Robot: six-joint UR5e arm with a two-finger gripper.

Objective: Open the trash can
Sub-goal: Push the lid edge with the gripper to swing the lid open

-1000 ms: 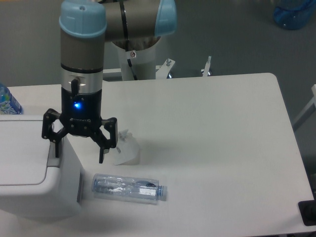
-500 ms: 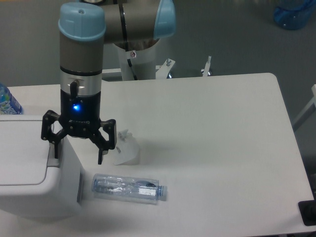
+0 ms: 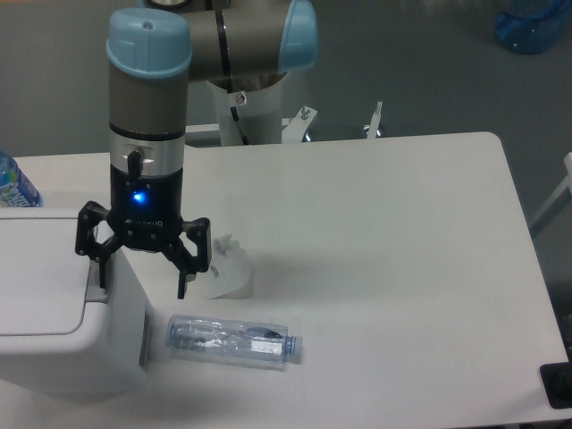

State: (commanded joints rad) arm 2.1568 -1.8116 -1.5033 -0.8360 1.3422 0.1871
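The trash can [image 3: 63,304] is a big boxy white bin at the left edge of the table, its flat lid down and a grey tab [image 3: 96,284] at the lid's right edge. My gripper [image 3: 143,288] hangs over the bin's right side, pointing down and open. One fingertip [image 3: 103,277] is at the grey tab, the other fingertip [image 3: 182,288] hangs over the table right of the bin. Nothing is held between them.
A crumpled white paper [image 3: 229,268] lies just right of the gripper. A clear crushed bottle [image 3: 234,340] lies on the table in front of it, beside the bin. A blue-labelled bottle [image 3: 13,183] shows at the far left edge.
The gripper has hardly shifted; otherwise nothing has moved.
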